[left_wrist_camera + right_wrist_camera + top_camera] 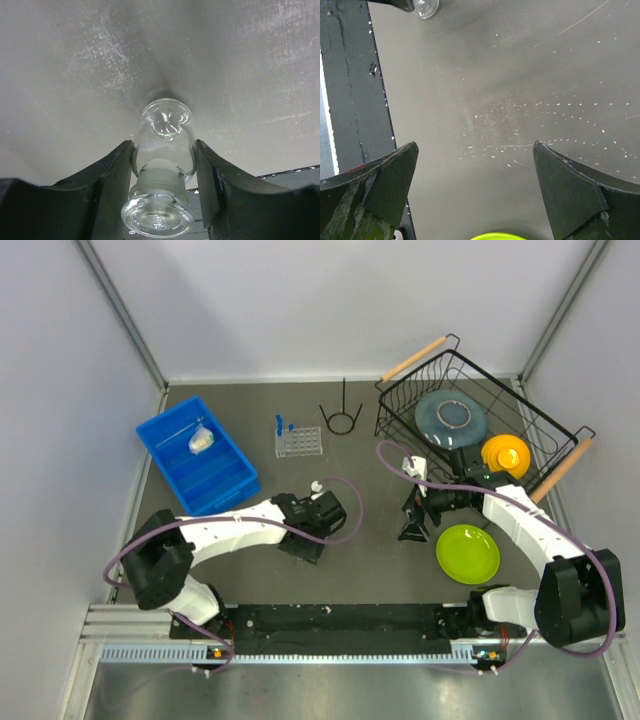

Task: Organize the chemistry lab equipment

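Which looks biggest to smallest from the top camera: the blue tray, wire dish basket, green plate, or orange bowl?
Largest to smallest: wire dish basket, blue tray, green plate, orange bowl.

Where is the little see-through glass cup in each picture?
Top external: hidden beneath the left gripper, left of centre.
Left wrist: small clear glass cup, lower centre, between the gripper's fingers.
Right wrist: top-left edge, partly cut off.
Shared landmark: the black rail along the near edge.
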Robot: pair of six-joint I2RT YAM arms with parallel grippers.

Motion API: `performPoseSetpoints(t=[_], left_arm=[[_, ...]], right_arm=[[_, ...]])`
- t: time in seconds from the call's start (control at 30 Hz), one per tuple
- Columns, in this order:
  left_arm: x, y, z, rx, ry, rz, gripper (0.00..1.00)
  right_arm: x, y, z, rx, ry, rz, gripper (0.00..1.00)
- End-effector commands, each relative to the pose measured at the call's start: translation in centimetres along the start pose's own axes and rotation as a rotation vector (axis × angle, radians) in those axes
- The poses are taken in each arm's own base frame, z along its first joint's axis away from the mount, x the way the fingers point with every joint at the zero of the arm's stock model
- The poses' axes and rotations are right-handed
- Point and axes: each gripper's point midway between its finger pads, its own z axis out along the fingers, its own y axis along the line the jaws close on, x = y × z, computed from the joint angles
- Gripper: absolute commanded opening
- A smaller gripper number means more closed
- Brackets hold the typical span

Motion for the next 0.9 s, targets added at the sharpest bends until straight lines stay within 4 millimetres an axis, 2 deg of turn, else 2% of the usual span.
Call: performPoseSetpoints(t=[0.0,0.17,0.3,0.33,0.4,0.43,0.5,0.53,0.57,0.67,0.73,0.87], left_arm=[[-2.3,0.2,-2.5,0.016,-0.114,-0.024,0.35],[-4.4,1.3,-4.4,0.061,-0.181,-0.059,0.34],[-6.8,4.4,-6.7,0.086,-0.255,-0.108,0.33],[-7.7,6.1,-7.1,0.074,-0.272,-0.156,0.33],[-9.1,7.8,-8.8,0.094,-0.333,-0.176,0.33],[-9.9,9.9,-9.2,0.075,-0.353,-0.232,0.33],[-11.2,11.9,-10.4,0.067,-0.406,-0.255,0.33],[-11.7,14.1,-10.7,0.041,-0.421,-0.306,0.33],[-12.5,15.0,-11.4,0.043,-0.443,-0.324,0.33],[-13.8,19.0,-11.6,-0.009,-0.457,-0.401,0.33],[-14.6,21.8,-11.0,-0.047,-0.461,-0.452,0.33],[-16.1,25.9,-10.1,-0.095,-0.472,-0.536,0.33]], right_arm=[[-1.0,-0.2,-0.1,-0.005,-0.030,-0.038,0.99],[-1.0,-0.2,-0.2,-0.003,-0.031,-0.038,0.99],[-1.2,-0.2,-0.3,-0.001,-0.034,-0.044,0.99],[-1.2,-0.2,-0.3,0.000,-0.035,-0.046,0.99],[-1.3,-0.2,-0.3,-0.001,-0.035,-0.046,0.99],[-1.2,-0.2,-0.3,0.001,-0.035,-0.047,0.99],[-1.3,-0.2,-0.3,0.000,-0.037,-0.048,0.99],[-1.3,-0.1,-0.3,-0.002,-0.036,-0.048,0.99],[-1.3,-0.1,-0.3,-0.002,-0.037,-0.045,0.99],[-1.3,-0.1,-0.3,-0.005,-0.040,-0.045,0.99],[-1.4,0.0,-0.3,-0.009,-0.043,-0.047,0.99],[-1.4,0.2,-0.2,-0.020,-0.049,-0.043,0.99]])
